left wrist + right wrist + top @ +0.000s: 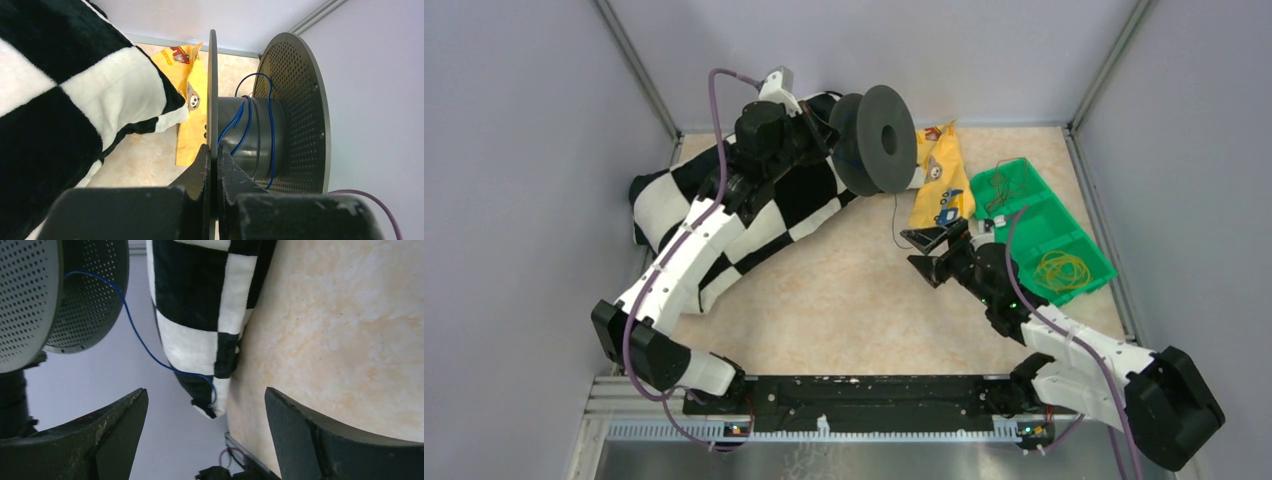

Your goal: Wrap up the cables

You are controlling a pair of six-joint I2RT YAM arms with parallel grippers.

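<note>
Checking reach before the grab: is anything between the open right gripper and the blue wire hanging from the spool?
Nothing visible. The wire runs free from the spool across the gap ahead of the open right gripper. The checkered cloth lies behind the wire, not in front of it.

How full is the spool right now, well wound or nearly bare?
Nearly bare: the spool carries only a few loose blue cable turns, its dark hub showing between them.
</note>
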